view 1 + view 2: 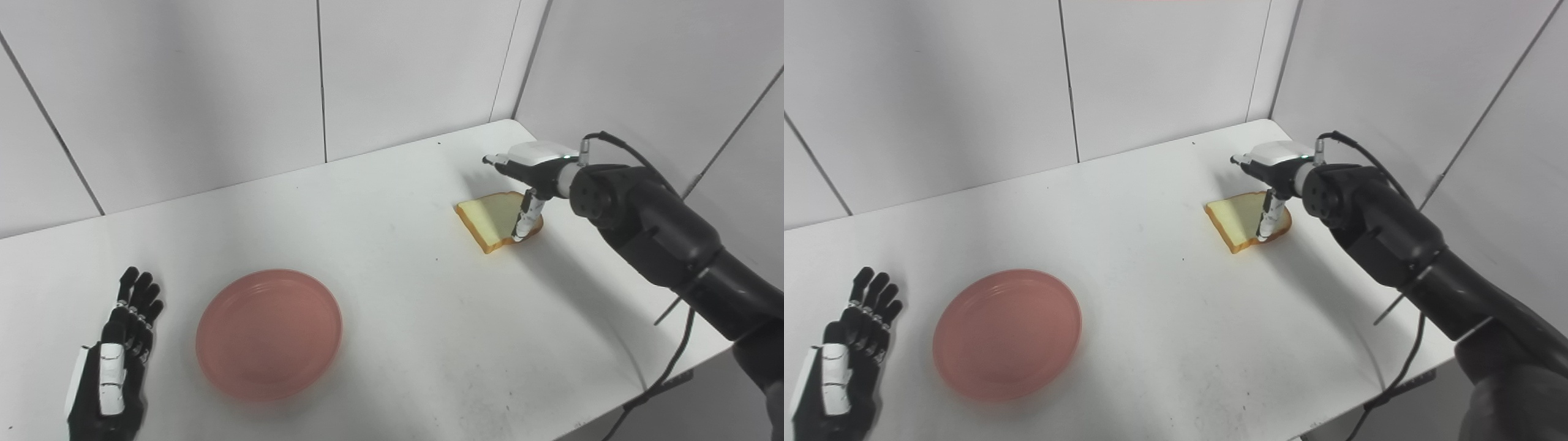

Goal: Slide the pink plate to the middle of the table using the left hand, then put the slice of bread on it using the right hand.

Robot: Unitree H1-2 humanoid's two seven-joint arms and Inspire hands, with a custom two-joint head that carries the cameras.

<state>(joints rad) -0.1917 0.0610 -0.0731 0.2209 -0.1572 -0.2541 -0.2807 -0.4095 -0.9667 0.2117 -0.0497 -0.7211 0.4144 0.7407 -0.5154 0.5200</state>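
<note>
- Pink plate [268, 334] is sitting on the counter [392, 294] toward its left front, left of the middle, and you are seeing nothing on it.
- Your left hand [113, 361] is lying flat on the counter just beside the plate's left rim, fingers stretched out and slightly apart, holding nothing and not touching the plate.
- By the look of it, the slide is either falling short or not yet being finished, since the plate is resting left of centre; if you are leaving it there, the right arm is facing a longer carry across the counter.
- Bread slice [497, 219] is lying flat near the far right corner, well apart from the plate.
- Your right hand [531, 177] is hanging over the bread with its palm above the slice and one finger [525, 222] pointing down onto the slice's right edge; another finger is reaching out past the far side. The hand is spread, not closed, and it is not yet gripping the slice.
- Risks to be watching:
  - The downward finger is pressing near the crust, so you may be pushing the slice away or denting it rather than lifting it.
  - A thin, flat slice is giving the fingers little to get under, so it may be slipping out as you raise it.
  - The bread is lying close to the right edge, so a shove could be sending it off.
</note>
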